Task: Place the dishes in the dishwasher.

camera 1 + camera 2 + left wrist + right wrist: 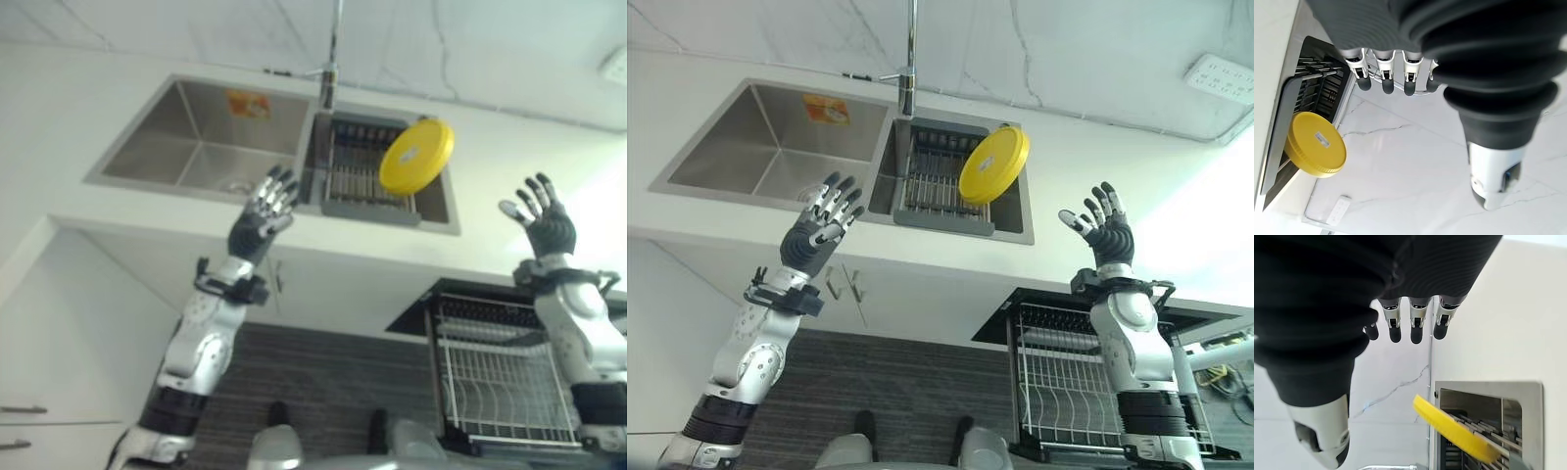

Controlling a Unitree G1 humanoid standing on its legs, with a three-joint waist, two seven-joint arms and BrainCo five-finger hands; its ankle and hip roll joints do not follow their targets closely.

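Note:
A round yellow plate (416,155) leans upright on the grey dish rack (936,186) in the sink's right basin; it also shows as the yellow plate (1315,144) in the left wrist view. My left hand (263,217) is raised in front of the counter edge, near the divide between the basins, with its fingers (1383,73) straight and holding nothing. My right hand (1107,233) is up over the white counter to the right of the sink, fingers (1415,323) spread, well apart from the plate. The dishwasher's wire rack (500,382) is pulled out at the lower right, below my right arm.
The left basin (764,147) of the steel sink has an orange sticker on its back wall. A tall faucet (911,59) stands behind the divide. A white wall socket (1220,76) sits at the far right. White cabinet fronts with handles (15,426) run along the left.

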